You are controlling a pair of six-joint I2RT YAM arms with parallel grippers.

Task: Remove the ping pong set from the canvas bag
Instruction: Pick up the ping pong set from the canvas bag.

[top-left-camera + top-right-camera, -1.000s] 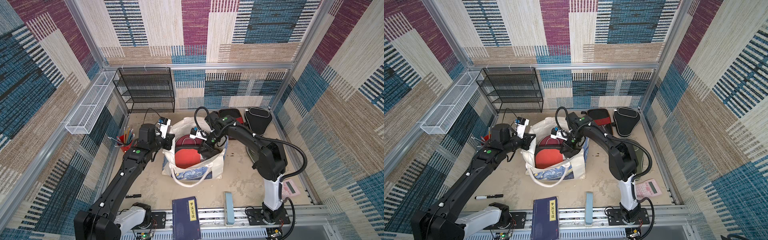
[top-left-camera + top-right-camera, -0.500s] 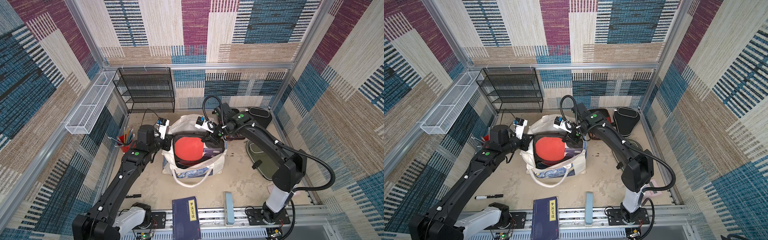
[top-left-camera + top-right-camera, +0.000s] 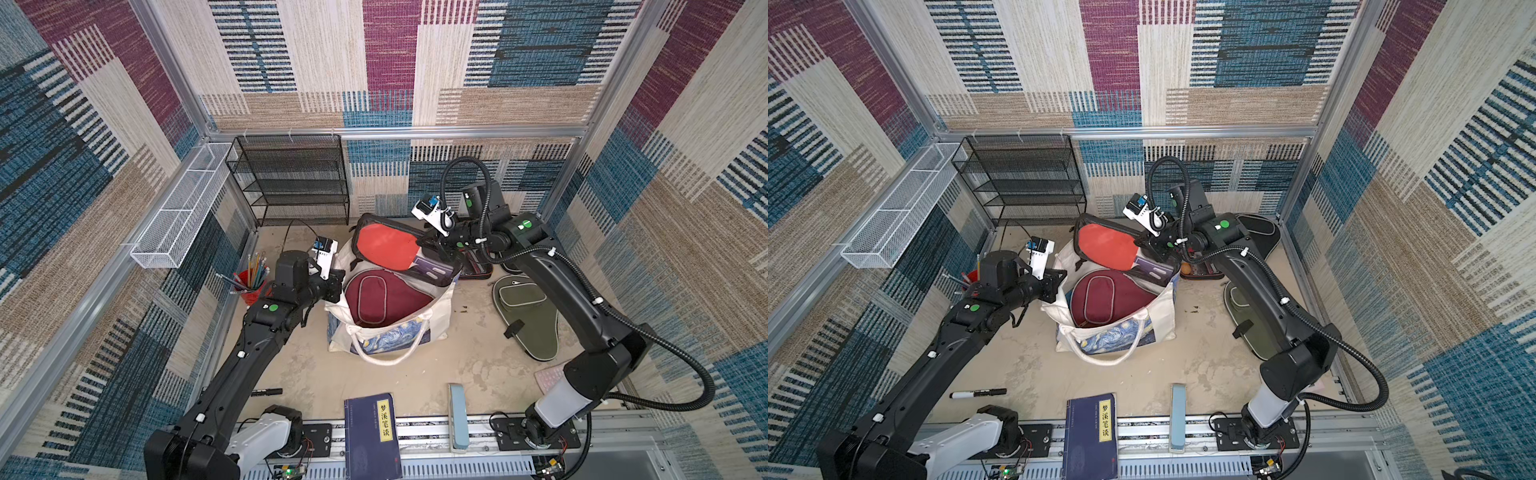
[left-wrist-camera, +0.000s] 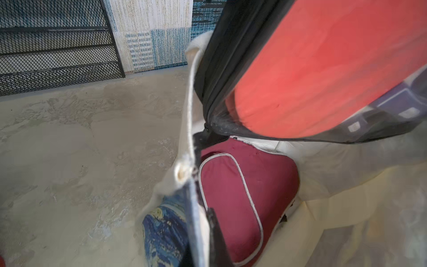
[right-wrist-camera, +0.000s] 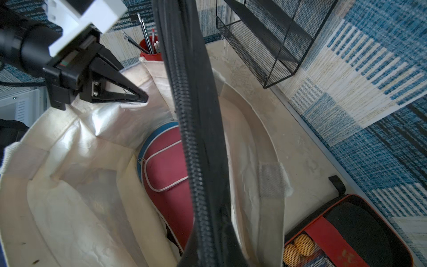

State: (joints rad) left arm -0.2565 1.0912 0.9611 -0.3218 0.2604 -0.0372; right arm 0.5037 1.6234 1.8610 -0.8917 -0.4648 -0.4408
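Note:
The cream canvas bag [image 3: 436,316] [image 3: 1158,316] stands open mid-floor. My left gripper [image 3: 338,286] [image 4: 201,231] is shut on its near-left rim. My right gripper [image 3: 434,245] [image 5: 208,254] is shut on the zip edge of a black case with a red-faced paddle [image 3: 386,247] [image 3: 1106,245] [image 4: 323,69]. That case hangs tilted above the bag's far rim. A maroon case [image 3: 382,299] [image 4: 242,189] [image 5: 166,173] lies inside the bag on a blue one [image 5: 147,143]. An olive green case [image 3: 528,316] and a black-and-red case [image 5: 346,231] lie on the floor to the right.
A black wire rack [image 3: 291,183] stands at the back and a white wire basket [image 3: 178,208] hangs on the left wall. A red pencil cup [image 3: 249,286] is behind my left arm. A dark blue book [image 3: 372,436], a marker [image 3: 266,391] and a pink calculator [image 3: 548,376] lie near the front.
My right gripper has lifted the red-paddle case up out of the bag and back toward the far rim, uncovering the maroon case. My left gripper has kept its hold on the rim.

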